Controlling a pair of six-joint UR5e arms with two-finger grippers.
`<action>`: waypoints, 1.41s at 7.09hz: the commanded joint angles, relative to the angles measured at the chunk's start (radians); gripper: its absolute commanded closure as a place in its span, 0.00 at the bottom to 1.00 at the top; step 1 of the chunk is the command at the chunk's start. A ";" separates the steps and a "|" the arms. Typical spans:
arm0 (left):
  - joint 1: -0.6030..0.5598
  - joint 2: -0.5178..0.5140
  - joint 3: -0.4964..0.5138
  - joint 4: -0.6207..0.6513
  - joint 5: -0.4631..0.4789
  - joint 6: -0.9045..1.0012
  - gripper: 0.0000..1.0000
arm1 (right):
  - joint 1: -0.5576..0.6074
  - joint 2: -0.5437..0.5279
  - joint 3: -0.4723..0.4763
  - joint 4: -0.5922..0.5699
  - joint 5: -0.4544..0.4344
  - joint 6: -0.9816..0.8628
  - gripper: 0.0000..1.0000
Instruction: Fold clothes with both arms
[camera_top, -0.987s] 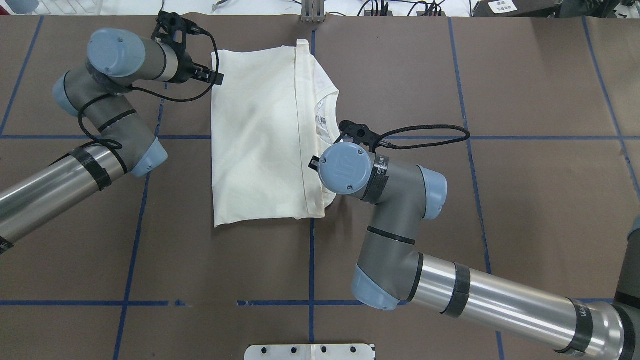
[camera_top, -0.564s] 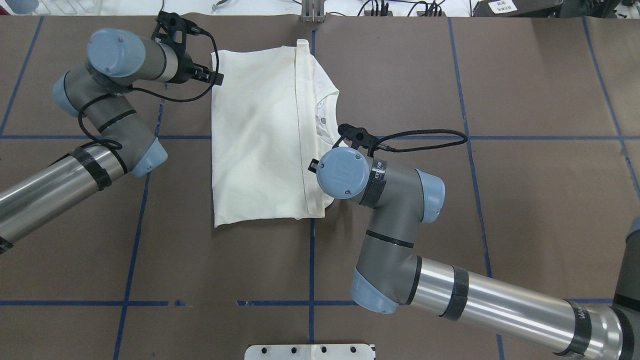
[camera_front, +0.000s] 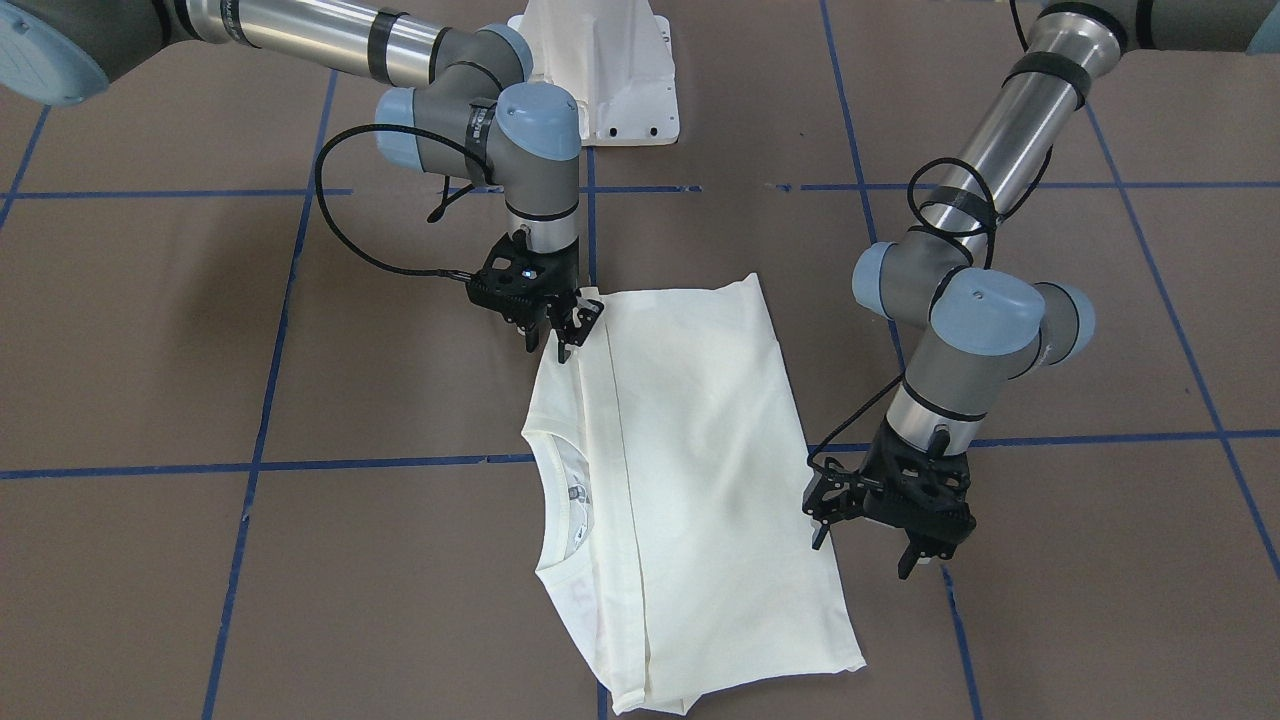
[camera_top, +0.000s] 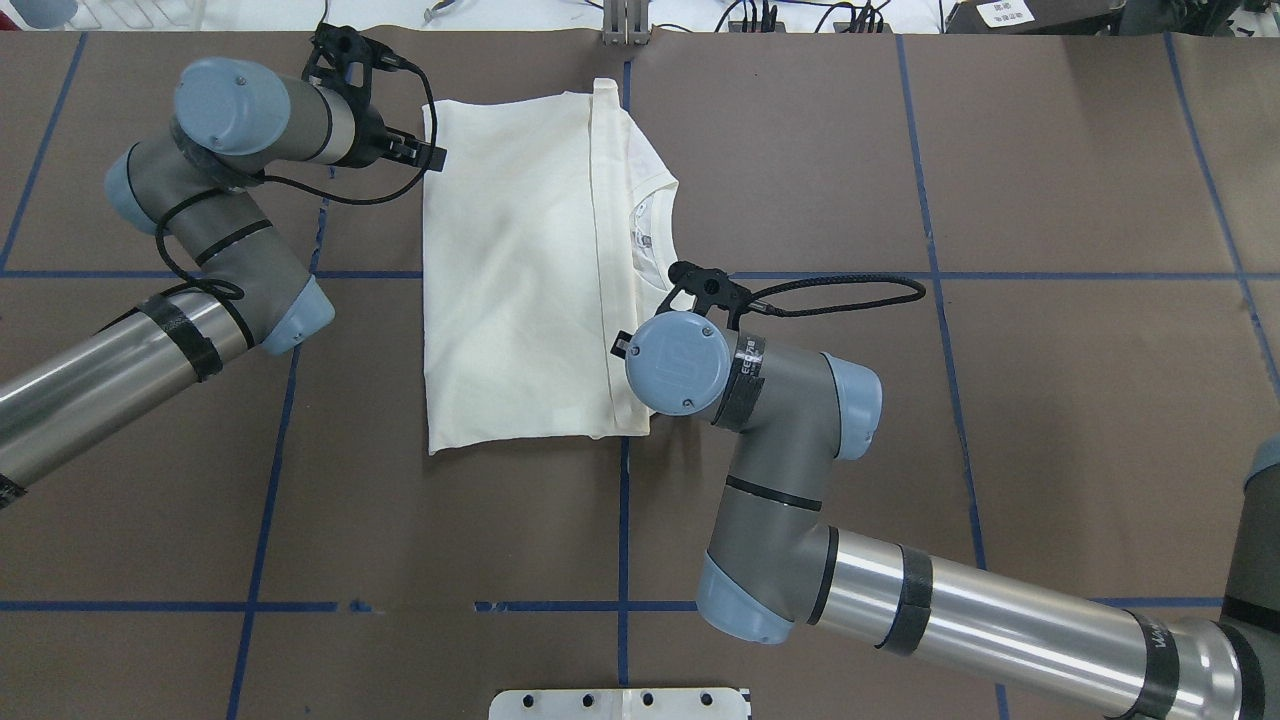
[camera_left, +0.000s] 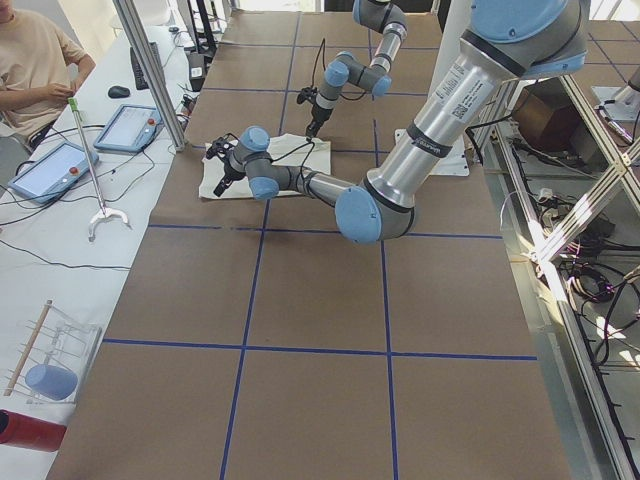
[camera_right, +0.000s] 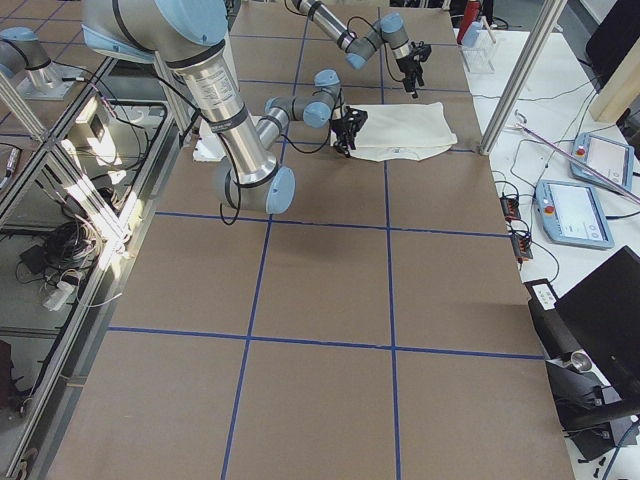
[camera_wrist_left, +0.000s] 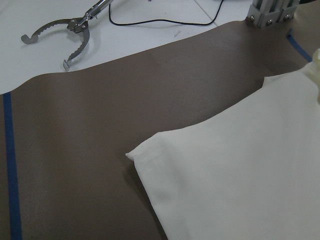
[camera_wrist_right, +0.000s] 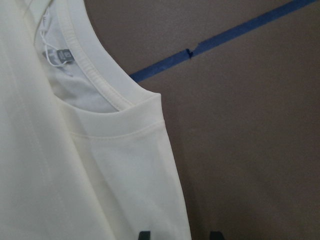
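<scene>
Overhead, right arm covers part of shirt.

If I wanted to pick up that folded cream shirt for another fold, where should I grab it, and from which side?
Likely the collar-side long edge, from above. The shirt lies flat, so only its edges offer something to pinch. The right gripper hangs open there, one fingertip over cloth, the other over the brown table.
</scene>
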 joint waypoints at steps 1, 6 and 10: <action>0.000 0.000 0.000 0.000 0.001 0.000 0.00 | -0.002 -0.001 -0.001 0.006 -0.004 0.004 0.79; 0.000 -0.001 -0.002 0.000 0.001 0.000 0.00 | 0.006 -0.047 0.068 -0.004 -0.007 0.000 1.00; 0.002 -0.001 -0.014 0.000 -0.001 -0.002 0.00 | -0.184 -0.434 0.519 -0.074 -0.146 0.082 1.00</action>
